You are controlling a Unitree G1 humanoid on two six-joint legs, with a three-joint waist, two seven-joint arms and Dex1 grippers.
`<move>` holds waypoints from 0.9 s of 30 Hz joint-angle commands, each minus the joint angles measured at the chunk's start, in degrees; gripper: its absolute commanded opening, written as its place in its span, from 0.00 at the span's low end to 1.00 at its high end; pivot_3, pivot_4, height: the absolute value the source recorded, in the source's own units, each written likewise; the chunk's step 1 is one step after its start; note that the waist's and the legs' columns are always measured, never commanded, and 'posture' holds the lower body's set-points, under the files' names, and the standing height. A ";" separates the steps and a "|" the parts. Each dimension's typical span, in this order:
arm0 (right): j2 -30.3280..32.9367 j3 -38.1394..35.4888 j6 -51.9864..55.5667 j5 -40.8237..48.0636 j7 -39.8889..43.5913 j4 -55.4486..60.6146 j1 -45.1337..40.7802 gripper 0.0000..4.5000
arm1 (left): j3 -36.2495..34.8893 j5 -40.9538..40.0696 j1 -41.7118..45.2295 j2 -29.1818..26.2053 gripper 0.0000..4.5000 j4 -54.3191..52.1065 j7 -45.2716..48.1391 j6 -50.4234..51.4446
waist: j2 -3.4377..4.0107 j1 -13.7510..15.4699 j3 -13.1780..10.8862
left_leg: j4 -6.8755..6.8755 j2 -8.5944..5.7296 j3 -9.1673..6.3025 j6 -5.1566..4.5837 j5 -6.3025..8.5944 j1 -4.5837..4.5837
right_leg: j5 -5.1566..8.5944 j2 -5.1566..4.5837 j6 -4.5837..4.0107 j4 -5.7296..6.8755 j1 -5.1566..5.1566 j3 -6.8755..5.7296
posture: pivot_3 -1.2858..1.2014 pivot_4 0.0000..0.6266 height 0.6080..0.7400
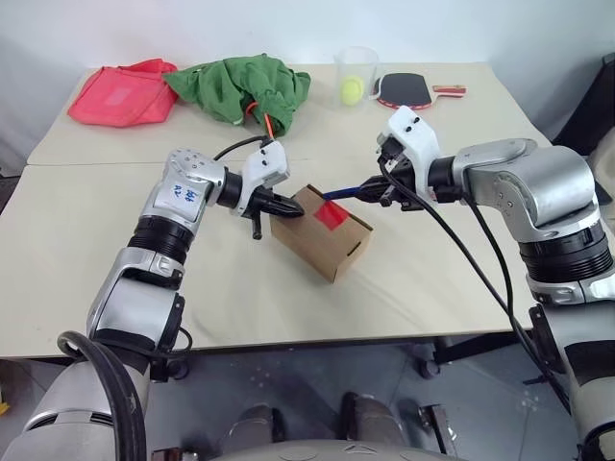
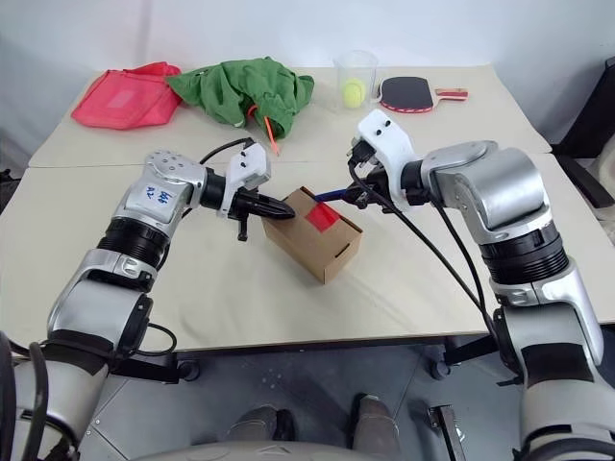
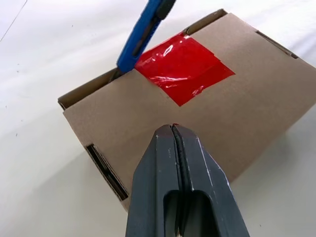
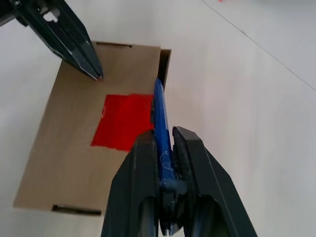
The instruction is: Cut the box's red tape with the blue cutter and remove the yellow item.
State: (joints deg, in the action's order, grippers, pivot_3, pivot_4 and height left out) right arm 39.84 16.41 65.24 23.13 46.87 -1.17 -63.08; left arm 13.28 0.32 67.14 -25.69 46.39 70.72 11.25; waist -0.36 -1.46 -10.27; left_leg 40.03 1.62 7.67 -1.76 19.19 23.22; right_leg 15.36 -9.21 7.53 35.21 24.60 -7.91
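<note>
Red tape, one small glossy square, sat on the top face of the single brown cardboard box at mid-desk. You had one thin blue cutter clenched in the right gripper, its long axis running from that gripper toward the box, tip at the flap seam beside the tape's edge. Your left gripper, clamped shut on nothing, pressed on the lid at the opposite side of the tape. The yellow item I saw in the clear cup at the back of the desk.

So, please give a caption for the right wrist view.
Right gripper holds the blue cutter at the box's red tape.
</note>
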 commanded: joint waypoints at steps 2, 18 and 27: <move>2.10 1.59 -0.42 -2.18 1.98 1.47 -1.06 0.04 | 0.61 1.58 1.03 0.55 0.00 1.51 -0.72 0.09 | 0.00 0.01 0.00 | 0.01 0.00 0.00 0.00 0.00 0.00 | 0.00 0.00 0.00 0.00 0.00 0.01 | 0.52 0.24 1.00; 6.18 7.38 -1.59 -7.27 9.17 0.54 -4.90 0.04 | 2.88 4.14 0.93 1.47 0.00 1.17 -1.03 2.60 | 0.00 0.20 0.01 | 0.11 -0.01 -0.03 0.00 0.00 -0.04 | 0.00 -0.02 0.00 0.17 -0.02 0.01 | 0.52 0.24 1.00; 8.64 10.71 -3.99 -10.68 14.85 -1.03 -7.28 0.04 | 3.15 4.59 0.99 1.51 0.00 1.31 -1.47 3.39 | -0.01 0.31 0.01 | 0.15 0.00 -0.03 0.00 0.00 -0.05 | 0.00 -0.03 0.00 0.21 -0.02 0.04 | 0.52 0.24 1.00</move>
State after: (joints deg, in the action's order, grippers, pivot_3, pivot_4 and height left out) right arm 46.82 26.64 61.28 14.30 60.75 -1.62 -69.50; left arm 14.54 2.44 68.90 -24.51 47.40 69.74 13.79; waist -0.36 -1.14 -10.26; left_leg 40.18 1.62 7.64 -1.76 19.19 23.17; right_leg 15.36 -9.24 7.53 35.42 24.57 -7.87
